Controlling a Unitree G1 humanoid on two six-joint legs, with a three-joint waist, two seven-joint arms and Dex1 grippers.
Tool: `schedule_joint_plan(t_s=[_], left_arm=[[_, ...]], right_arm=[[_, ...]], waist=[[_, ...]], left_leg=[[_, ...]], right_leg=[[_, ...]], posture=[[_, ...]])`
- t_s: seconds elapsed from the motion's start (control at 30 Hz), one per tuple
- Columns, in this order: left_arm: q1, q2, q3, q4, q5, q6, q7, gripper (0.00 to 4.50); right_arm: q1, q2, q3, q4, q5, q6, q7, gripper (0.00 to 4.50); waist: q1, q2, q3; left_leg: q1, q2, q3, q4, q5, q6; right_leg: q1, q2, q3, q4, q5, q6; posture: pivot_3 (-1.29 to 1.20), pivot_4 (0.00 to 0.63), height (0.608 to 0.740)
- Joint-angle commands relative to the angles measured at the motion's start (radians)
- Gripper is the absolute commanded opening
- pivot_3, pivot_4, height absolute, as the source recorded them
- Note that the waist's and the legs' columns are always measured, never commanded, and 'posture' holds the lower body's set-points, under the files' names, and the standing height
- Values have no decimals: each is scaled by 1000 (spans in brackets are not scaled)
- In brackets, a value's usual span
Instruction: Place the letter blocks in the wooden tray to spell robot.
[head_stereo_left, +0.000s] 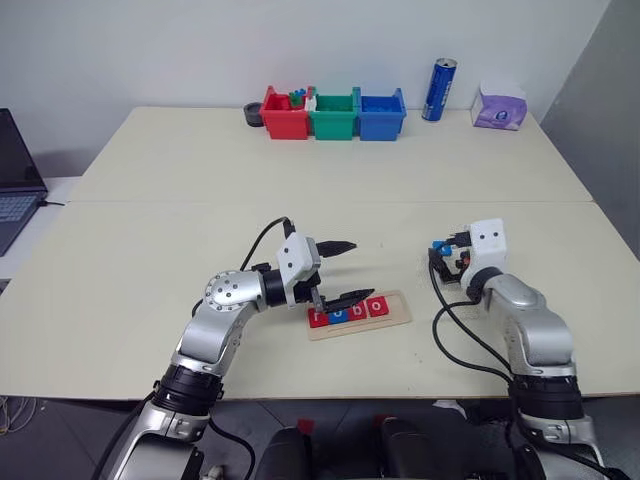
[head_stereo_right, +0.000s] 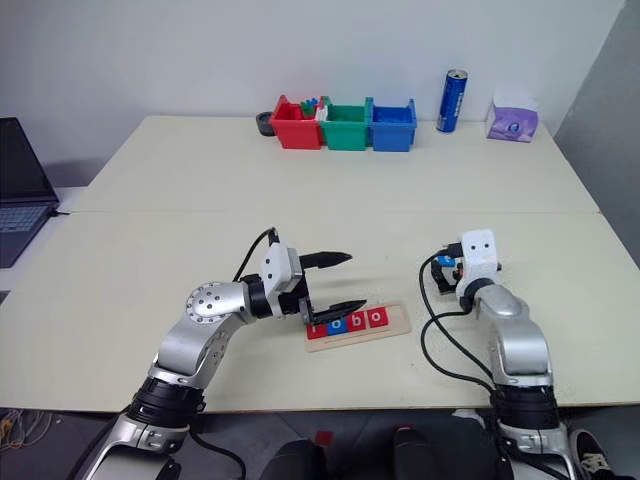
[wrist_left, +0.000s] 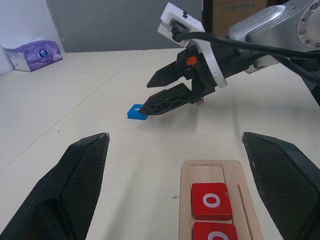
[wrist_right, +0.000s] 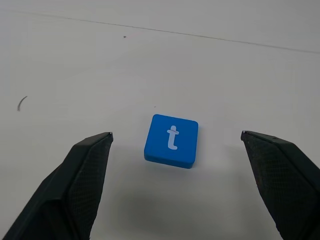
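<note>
Head views: wooden tray lies on the table with four blocks in it; left gripper hovers over its left end, jaws wide, holding nothing.
Left wrist view: right gripper stands with a fingertip at the blue block on the table, beyond the tray's empty end slot.
Right wrist view: blue "t" block lies flat between wide-open fingers, ungripped.

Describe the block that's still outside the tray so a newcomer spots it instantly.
On the near table, look right of the wooden tray to the right gripper. Between its open fingers lies the blue t block, alone on bare tabletop, unlike the tiles in the tray.
</note>
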Motion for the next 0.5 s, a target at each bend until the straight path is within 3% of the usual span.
schedule_joint_plan(t_s=[0.03, 0.4, 0.5], left_arm=[[-15, -6, 2, -13, 1, -13, 10, 4500], [-17, -9, 1, -17, 10, -17, 23, 4500], [-17, -10, -1, -29, 9, -9, 27, 4500]], right_arm=[[-33, 25, -41, 30, 2, -3, -56, 4446], [-58, 56, -17, 122, -3, -37, -90, 4446], [-57, 55, -19, 131, -5, -45, -91, 3878]], waist=[[0, 0, 0], [-2, 0, 0], [-2, 0, 0]], left_leg=[[0, 0, 0, 0, 0, 0], [0, 0, 0, 0, 0, 0], [0, 0, 0, 0, 0, 0]], right_leg=[[0, 0, 0, 0, 0, 0], [0, 0, 0, 0, 0, 0], [0, 0, 0, 0, 0, 0]], posture=[[0, 150, 740], [0, 150, 740], [0, 150, 740]])
